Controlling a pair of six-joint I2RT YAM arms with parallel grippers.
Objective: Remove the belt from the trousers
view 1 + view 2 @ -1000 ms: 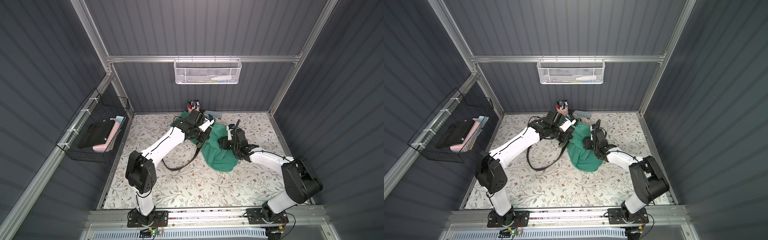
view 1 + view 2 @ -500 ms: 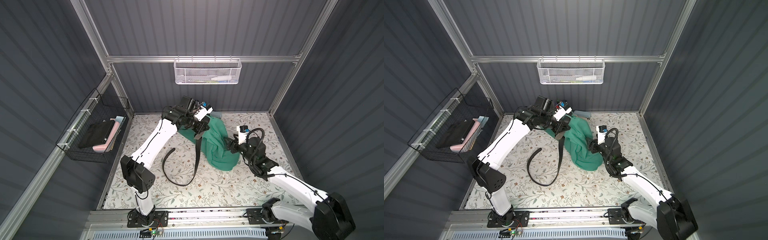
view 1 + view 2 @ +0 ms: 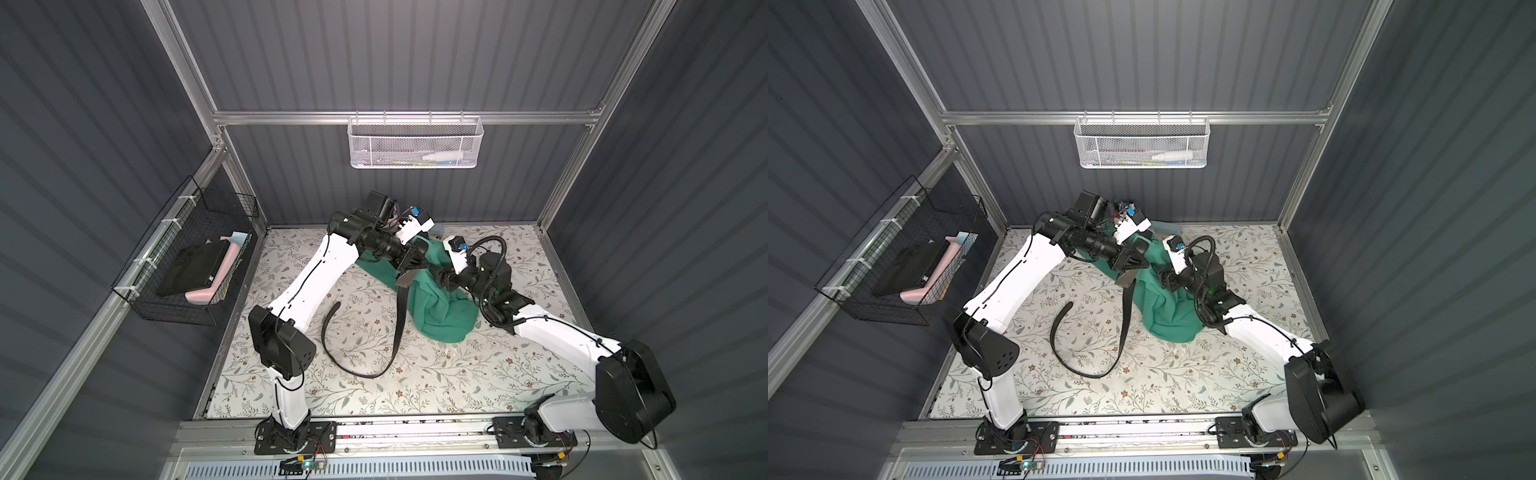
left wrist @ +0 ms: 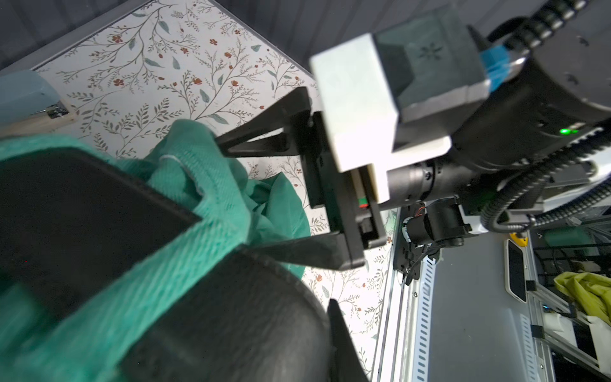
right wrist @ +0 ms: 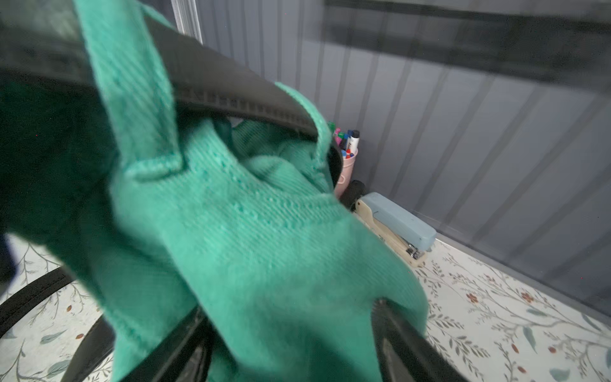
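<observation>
Smooth black belt (image 3: 397,332) pinched in left gripper (image 3: 409,272), twill-woven green trousers (image 3: 440,311) between wide jaws of right gripper (image 4: 238,195), stitched belt loop (image 5: 145,109) clear only from wrist views.

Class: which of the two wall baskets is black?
The wire basket on the side wall; the mesh basket on the back wall is white.
</observation>
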